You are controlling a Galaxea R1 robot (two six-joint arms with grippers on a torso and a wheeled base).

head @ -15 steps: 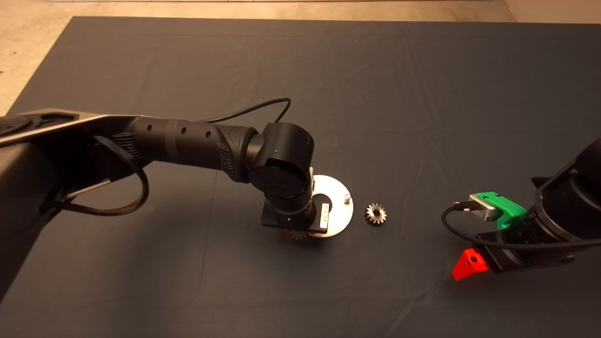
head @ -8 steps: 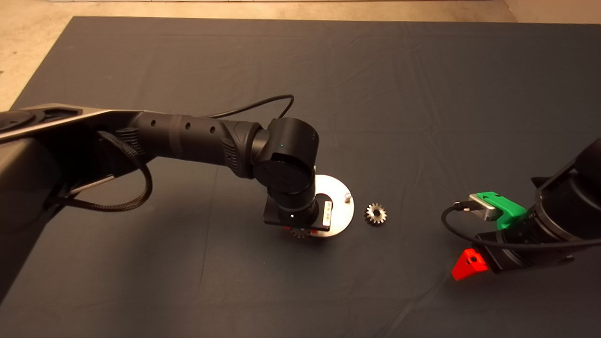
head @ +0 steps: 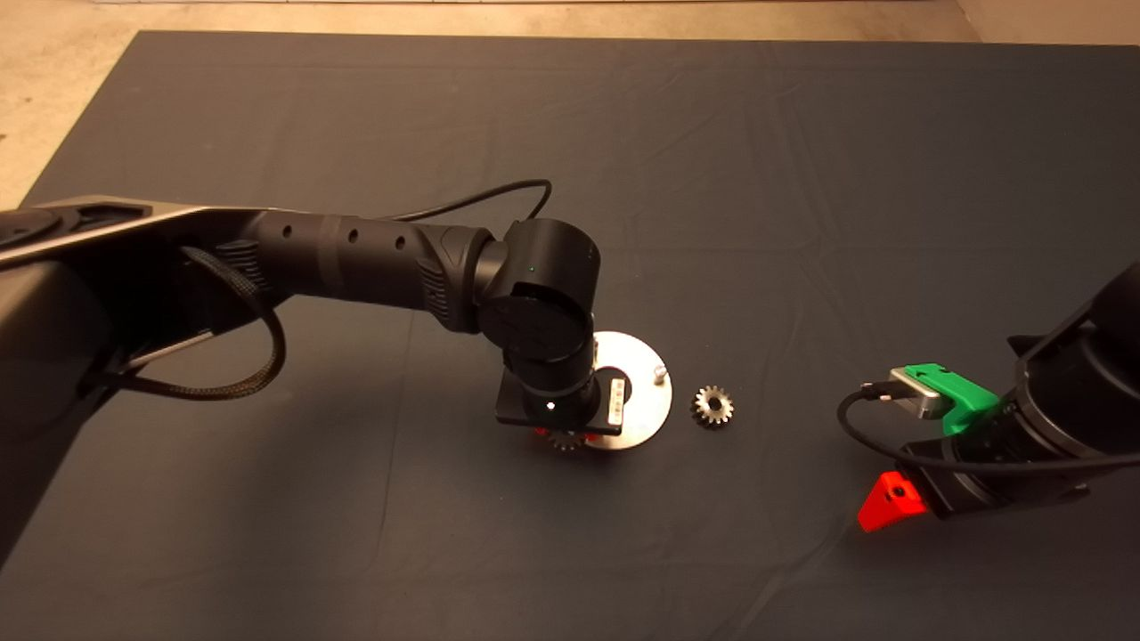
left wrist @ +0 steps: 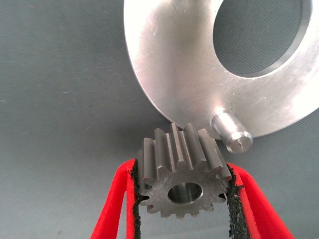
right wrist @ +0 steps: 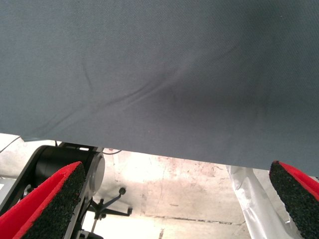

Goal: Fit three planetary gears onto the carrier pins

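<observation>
**Ana:** Over the near rim of the disc [head: 643, 411], the left gripper [left wrist: 183, 199] has its jaws shut on a gear [left wrist: 182, 177]. What has moved in the last second?

**Ben:** Not much. The left arm swung slightly toward the far side of the mat and then drifted back a touch, so the wrist sits almost where it was. The disc and the loose gear [head: 712, 406] have not shifted at all.

**Ana:** So the gear is not on a pin yet?

**Ben:** No. In the left wrist view the held gear hangs just beside one pin [left wrist: 232, 133], its centre hole off to one side of the peg, not over it. I judge this small shuffle to be alignment: the hole has to come above that pin before the gear can go down.

**Ana:** Give me the count.

**Ben:** Two gears visible: one in the jaws, one lying flat on the table just beside the disc. I cannot find a third. Two pins show, the one by the held gear and another [head: 659, 373] on the disc's rim nearest the loose gear; any third is hidden under the wrist. None carries a gear.

**Ana:** And the right gripper [right wrist: 174, 204]?

**Ben:** Parked at the mat's right edge, jaws wide apart, holding nothing.
</observation>
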